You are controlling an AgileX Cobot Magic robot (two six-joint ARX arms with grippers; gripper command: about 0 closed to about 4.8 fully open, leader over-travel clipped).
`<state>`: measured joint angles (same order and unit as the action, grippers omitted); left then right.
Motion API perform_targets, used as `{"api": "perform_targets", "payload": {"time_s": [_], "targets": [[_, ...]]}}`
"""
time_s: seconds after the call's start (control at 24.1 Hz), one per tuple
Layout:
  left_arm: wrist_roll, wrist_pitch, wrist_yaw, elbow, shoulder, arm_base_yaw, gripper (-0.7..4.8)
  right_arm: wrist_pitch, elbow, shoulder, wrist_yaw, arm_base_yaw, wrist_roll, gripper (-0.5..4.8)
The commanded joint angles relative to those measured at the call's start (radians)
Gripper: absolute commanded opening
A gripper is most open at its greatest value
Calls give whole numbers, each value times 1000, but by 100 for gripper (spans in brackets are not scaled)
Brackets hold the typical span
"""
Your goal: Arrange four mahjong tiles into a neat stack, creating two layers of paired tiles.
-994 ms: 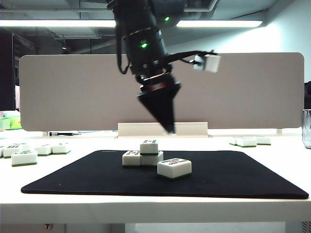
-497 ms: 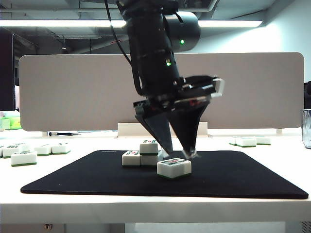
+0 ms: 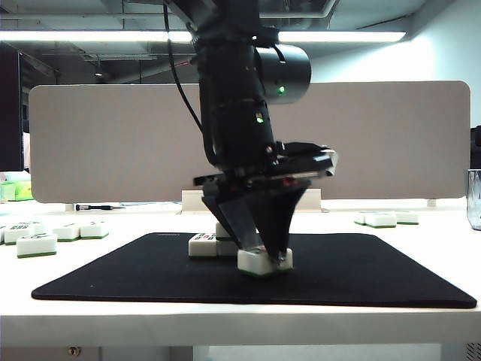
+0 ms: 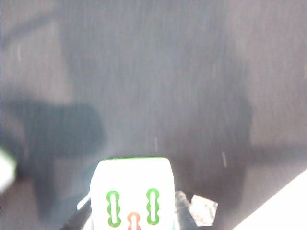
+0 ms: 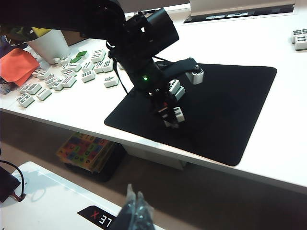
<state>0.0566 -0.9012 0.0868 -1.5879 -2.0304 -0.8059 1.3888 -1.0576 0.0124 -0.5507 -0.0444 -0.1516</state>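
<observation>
Lowered left claw [image 3: 263,252] now straddles, seemingly pinching, front tile [image 3: 259,261].

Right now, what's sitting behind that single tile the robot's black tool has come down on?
Behind the front tile under the left tool, a small pile of tiles shows on the black mat. The tool covers part of it, but its top layer can still be partly seen.
</observation>
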Motion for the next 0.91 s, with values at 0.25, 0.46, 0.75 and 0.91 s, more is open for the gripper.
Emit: {"api": "perform_targets", "payload": {"time_s": [0.25,0.46,0.75,0.91], "targets": [[-102,42,-91,-3,336,126,146,-10,-4,-13,-2,-1,3,-1],[-227,-6,-86,-2,309,322,146,-9,-4,-13,-2,0,3,-1],[-229,-39,-83,-2,172,377,146,-9,-4,-13,-1,0,3,-1],[-230,-2,-83,-2,79,377,146,-9,-4,-13,-2,-1,3,-1]]}}
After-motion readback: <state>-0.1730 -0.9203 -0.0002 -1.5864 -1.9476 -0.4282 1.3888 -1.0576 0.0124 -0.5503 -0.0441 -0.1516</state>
